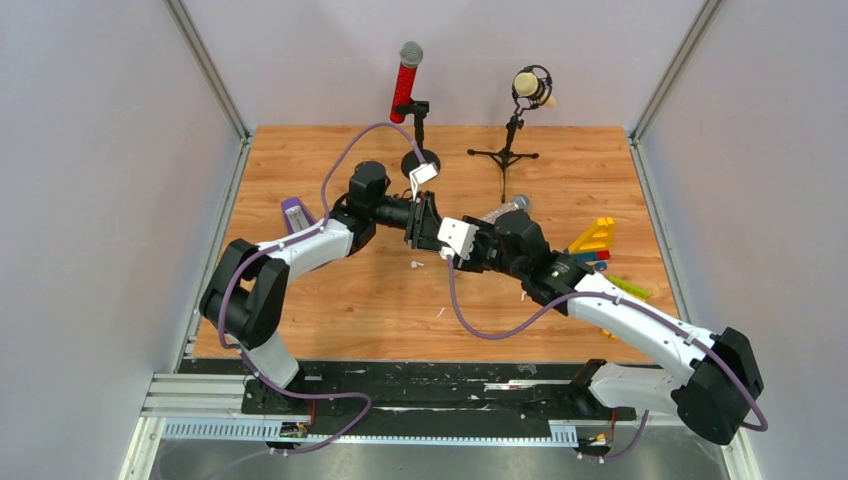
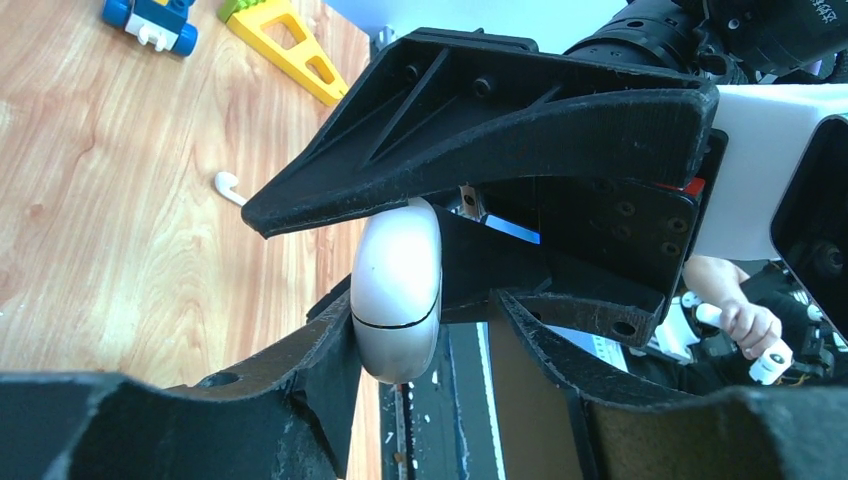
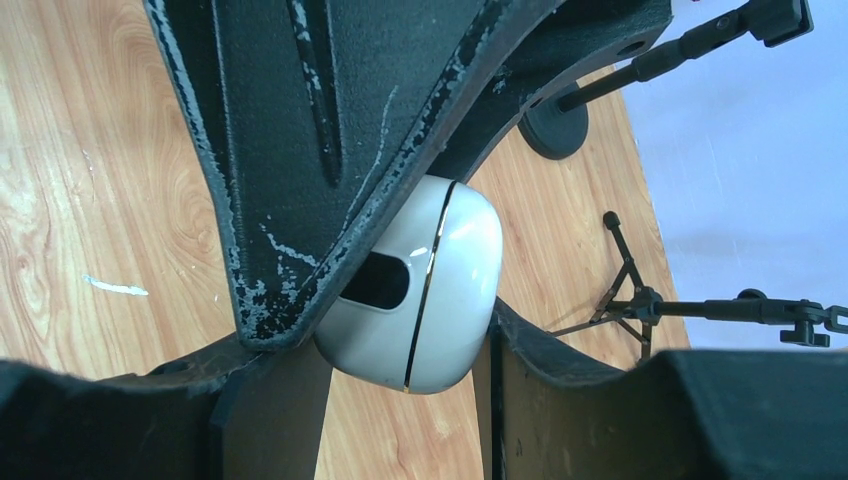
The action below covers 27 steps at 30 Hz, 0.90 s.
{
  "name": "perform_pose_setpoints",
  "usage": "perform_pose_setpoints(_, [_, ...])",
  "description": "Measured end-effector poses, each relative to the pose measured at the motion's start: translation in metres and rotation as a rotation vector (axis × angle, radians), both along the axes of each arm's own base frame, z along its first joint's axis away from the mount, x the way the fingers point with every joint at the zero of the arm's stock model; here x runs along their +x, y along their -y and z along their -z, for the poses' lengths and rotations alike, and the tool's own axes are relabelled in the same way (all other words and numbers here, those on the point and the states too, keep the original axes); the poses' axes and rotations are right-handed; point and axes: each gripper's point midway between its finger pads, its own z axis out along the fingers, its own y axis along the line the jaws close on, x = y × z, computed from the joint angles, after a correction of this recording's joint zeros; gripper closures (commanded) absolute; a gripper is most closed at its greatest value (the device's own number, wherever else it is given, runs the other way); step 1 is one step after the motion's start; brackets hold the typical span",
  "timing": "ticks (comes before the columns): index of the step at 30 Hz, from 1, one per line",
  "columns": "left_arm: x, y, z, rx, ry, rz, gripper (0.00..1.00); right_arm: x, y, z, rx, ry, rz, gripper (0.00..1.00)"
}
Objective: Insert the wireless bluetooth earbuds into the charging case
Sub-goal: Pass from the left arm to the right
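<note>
Robot lab cell: grey panel walls point(image 1: 100, 200) enclose a wooden table point(image 1: 350, 310).

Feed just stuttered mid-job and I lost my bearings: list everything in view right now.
round white plastic charging case: one, white, looks closed, held above the table where the two grippers meet
tiny white stemmed earbuds: two, white, lying on the wooden table below the grippers
red microphone on a round-based stand: one, red, far centre
cream microphone on a tripod: one, cream, far, right of centre
grey-headed microphone: one, lying behind the right arm, mostly hidden
plastic toy blocks: several, yellow, blue, red, green, right side
purple object: one, beside the left arm, partly hidden
left gripper: black, against the case
right gripper: black, clamping the case
</note>
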Motion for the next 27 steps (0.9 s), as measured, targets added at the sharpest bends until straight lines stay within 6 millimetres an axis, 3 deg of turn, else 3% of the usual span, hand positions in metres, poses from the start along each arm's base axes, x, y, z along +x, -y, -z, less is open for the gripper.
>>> perform_pose_setpoints(12, [0.002,-0.001,-0.003,-0.004,-0.015,-0.006,0.77,-0.004,-0.003,-0.007,0.028,0.006,-0.031,0.71])
perform_pose_setpoints(15, [0.002,-0.001,-0.003,-0.003,-0.019,-0.006,0.87,-0.005,-0.004,-0.007,0.031,0.002,-0.035,0.54])
perform_pose_setpoints(18, [0.001,-0.001,-0.003,-0.002,-0.019,-0.002,0.91,-0.007,-0.005,-0.007,0.035,-0.006,-0.041,0.32])
perform_pose_setpoints(21, [-0.003,-0.002,0.001,0.005,-0.013,0.018,0.94,-0.014,-0.004,-0.001,0.028,-0.051,-0.061,0.03])
perform_pose_setpoints(24, [-0.005,-0.004,0.008,0.028,0.011,0.038,0.94,-0.023,0.001,-0.002,0.025,-0.096,-0.095,0.0])
perform_pose_setpoints(27, [-0.003,-0.008,0.008,0.069,0.093,0.06,0.95,-0.032,0.018,-0.025,0.087,-0.119,-0.118,0.0])
